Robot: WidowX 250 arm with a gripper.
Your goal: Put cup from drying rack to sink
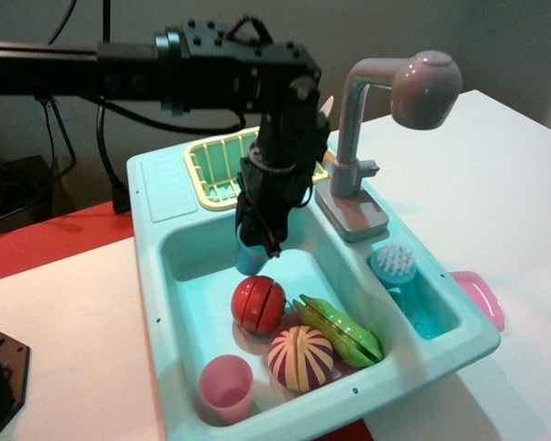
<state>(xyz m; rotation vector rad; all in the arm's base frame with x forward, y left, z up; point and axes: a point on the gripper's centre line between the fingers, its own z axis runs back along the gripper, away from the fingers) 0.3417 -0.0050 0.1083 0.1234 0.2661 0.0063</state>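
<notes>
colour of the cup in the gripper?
Blue-teal. The cup, low in the sink, shows in the only view, observation.image.

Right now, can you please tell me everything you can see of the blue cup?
The cup is small, blue-teal and looks like plastic. Only its lower part shows; the gripper covers the top, jaws shut on it. It hangs roughly upright inside the sink basin, near the back wall, just above and behind the red tomato. Whether it touches the basin floor cannot be told.
</notes>
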